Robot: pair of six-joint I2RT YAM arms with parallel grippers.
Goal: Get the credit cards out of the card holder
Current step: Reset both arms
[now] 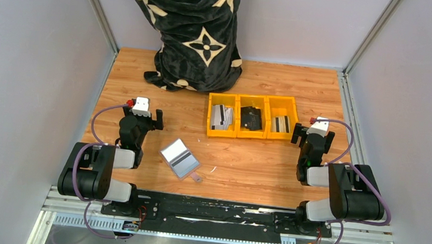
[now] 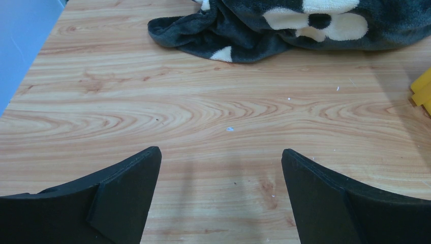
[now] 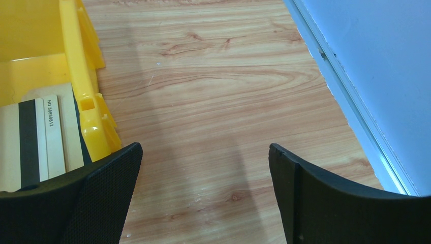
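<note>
left gripper (image 1: 143, 115): stood wide open and empty over bare wood at the left side of the desk (image 2: 152, 101), its black fingers (image 2: 127, 193) well apart and holding nothing.
blanket (image 1: 198, 32): a dark plush cloth with cream flower motifs was heaped at the far edge of the desk, its hem spilling onto the wood ahead of the left gripper.
card holder (image 1: 180, 158): lay flat near the front of the desk, between the two arms and nearer the left one, greyish face up with a darker band across it. A small tab jutted from its near corner. Whether any card sat inside could not be told.
yellow bin (image 1: 251, 135): sat behind and to the right of the card holder, well apart from it, with three compartments side by side.
credit cards (image 1: 221, 116): pale grey ones lay in the bin's left compartment, and a tan one with a black stripe lay in the right compartment.
black item (image 1: 251, 119): lay in the bin's centre compartment.
right gripper (image 1: 314, 136): hung wide open and empty just beside the bin's right wall, over bare wood.
</note>
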